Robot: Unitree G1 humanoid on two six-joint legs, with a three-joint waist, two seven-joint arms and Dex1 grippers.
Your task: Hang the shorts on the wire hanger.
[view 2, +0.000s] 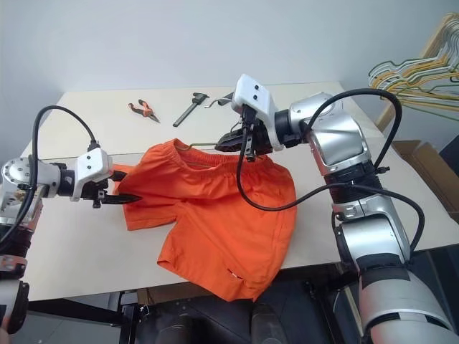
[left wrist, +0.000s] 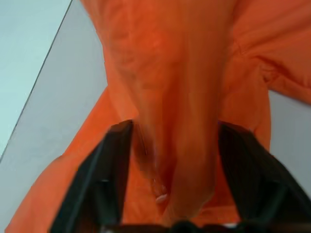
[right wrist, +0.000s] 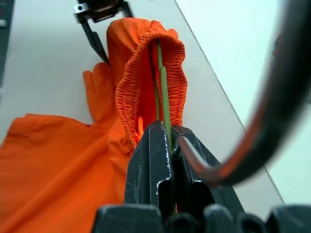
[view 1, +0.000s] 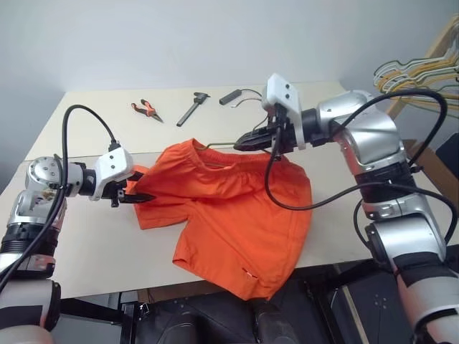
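The orange shorts (view 1: 229, 215) lie spread on the table, one leg drooping over the front edge. My right gripper (view 1: 240, 145) hovers over the waistband, shut on the thin olive wire hanger (right wrist: 163, 87). The wire runs from its fingers into the gathered waistband (right wrist: 146, 73), which is lifted and bunched around it. The hanger's hook sticks out by the gripper; only the far part of the hanger is hidden inside the fabric. My left gripper (view 1: 143, 195) is at the shorts' left edge, open. A fold of orange cloth (left wrist: 170, 73) lies between its spread fingers (left wrist: 112, 170), loose rather than pinched.
Orange-handled pliers (view 1: 145, 109), a black hand tool (view 1: 192, 107) and a small dark object (view 1: 230, 97) lie at the back of the table (view 1: 86, 258). A bunch of yellow and pale hangers (view 1: 419, 72) hangs on a wooden rack at the right.
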